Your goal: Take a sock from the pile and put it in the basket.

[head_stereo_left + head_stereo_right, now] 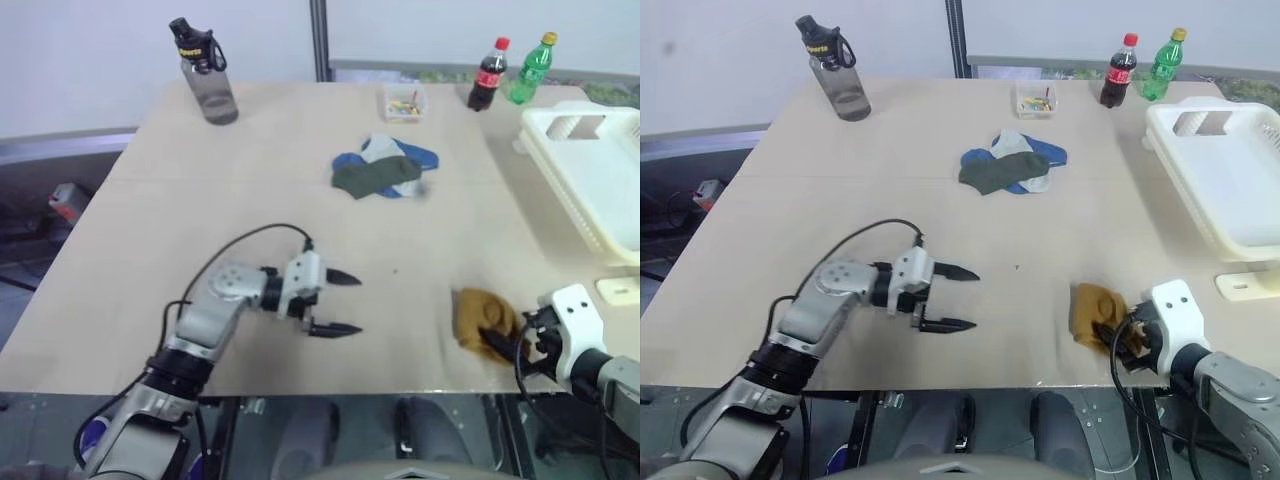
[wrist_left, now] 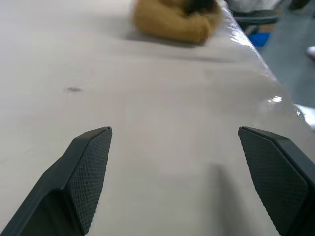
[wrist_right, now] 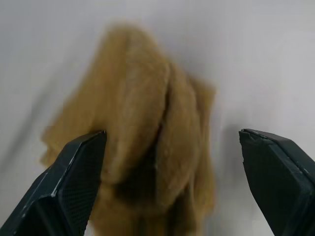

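From the head camera, a tan table [image 1: 150, 230] carries the pile [image 1: 382, 168] of blue, dark green and pale socks in its far middle, well apart from both arms. The white basket [image 1: 600, 170] stands at the table's far right edge, part of it past the edge. A mustard sock [image 1: 483, 318] lies alone by the near right edge, apart from the pile and outside the basket. The left gripper [image 1: 338, 303] hangs over the near middle of the table, pointing toward the right, its two black fingers spread wide with nothing between them. The right gripper [image 1: 508, 338] sits at the near right edge, its fingertips touching or just over the mustard sock. At the far edge stand a grey bottle [image 1: 206, 75], a small clear box [image 1: 404, 102], a cola bottle [image 1: 487, 75] and a green bottle [image 1: 530, 68]. In the left wrist view the fingers [image 2: 88, 172] stand wide apart over bare table, with the mustard sock [image 2: 174, 19] lying beyond them near the table's edge. In the right wrist view the fingers [image 3: 74, 182] are spread wide on either side of the crumpled mustard sock [image 3: 147, 162], one finger overlapping its edge; the jaws are not closed on it.
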